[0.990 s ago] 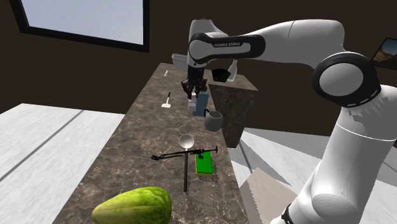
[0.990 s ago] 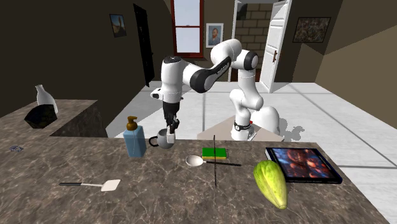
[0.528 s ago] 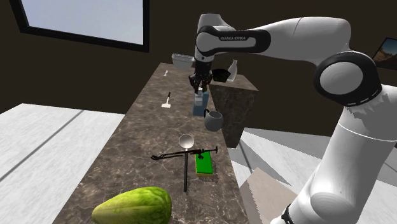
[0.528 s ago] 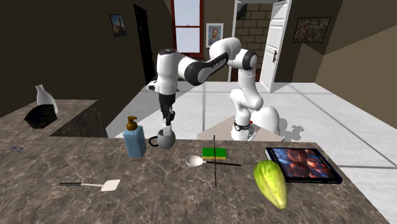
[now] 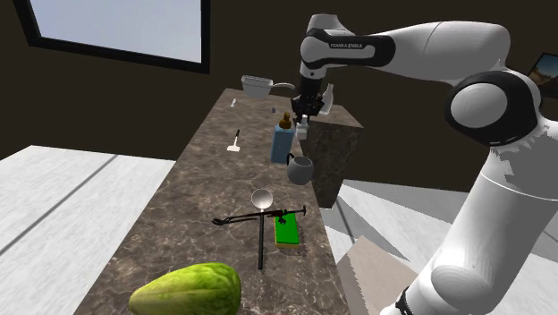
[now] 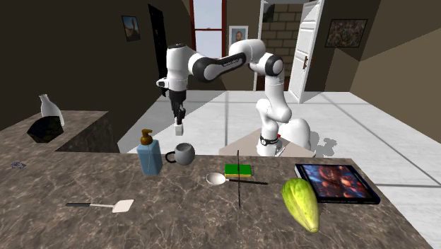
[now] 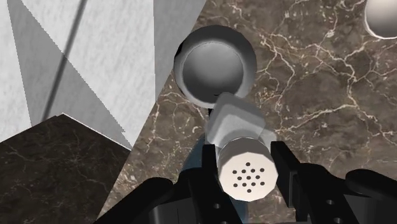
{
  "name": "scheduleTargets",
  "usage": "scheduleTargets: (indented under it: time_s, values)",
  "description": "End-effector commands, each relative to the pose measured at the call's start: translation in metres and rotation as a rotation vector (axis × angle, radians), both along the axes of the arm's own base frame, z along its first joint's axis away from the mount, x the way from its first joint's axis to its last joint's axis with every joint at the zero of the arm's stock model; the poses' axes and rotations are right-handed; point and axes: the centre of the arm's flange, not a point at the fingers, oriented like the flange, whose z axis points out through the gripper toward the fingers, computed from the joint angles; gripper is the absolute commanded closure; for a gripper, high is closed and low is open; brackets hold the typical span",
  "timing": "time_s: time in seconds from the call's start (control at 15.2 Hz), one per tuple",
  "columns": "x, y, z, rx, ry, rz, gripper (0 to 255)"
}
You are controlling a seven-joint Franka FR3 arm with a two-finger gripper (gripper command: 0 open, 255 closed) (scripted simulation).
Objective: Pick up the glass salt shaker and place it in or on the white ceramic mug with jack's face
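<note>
Holding the salt shaker (image 6: 179, 129) clamped between its two fingers, the gripper (image 6: 179, 123) hangs well above the counter (image 6: 85, 230). We see the shaker's long axis upright, perforated cap toward the hand and base pointing down. In the second exterior view the mug (image 6: 185, 153) stands at six o'clock from the shaker, a touch toward five, well apart from it. Looking along the fingers, its open mouth lies just past the shaker's base, so we judge a small shift, then a straight descent.
</note>
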Motion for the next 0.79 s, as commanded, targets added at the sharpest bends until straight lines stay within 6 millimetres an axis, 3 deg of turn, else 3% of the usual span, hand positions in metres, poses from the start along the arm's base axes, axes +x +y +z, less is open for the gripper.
scheduleTargets:
  time_s: [0.0, 0.07, 0.73]
  values:
    - [-0.006, -0.026, 0.004, 0.0, 0.0, 0.001, 255]
    - [-0.007, -0.034, 0.006, 0.0, 0.0, 0.001, 255]
    - [-0.007, -0.034, -0.047, 0.0, 0.0, 0.001, 255]
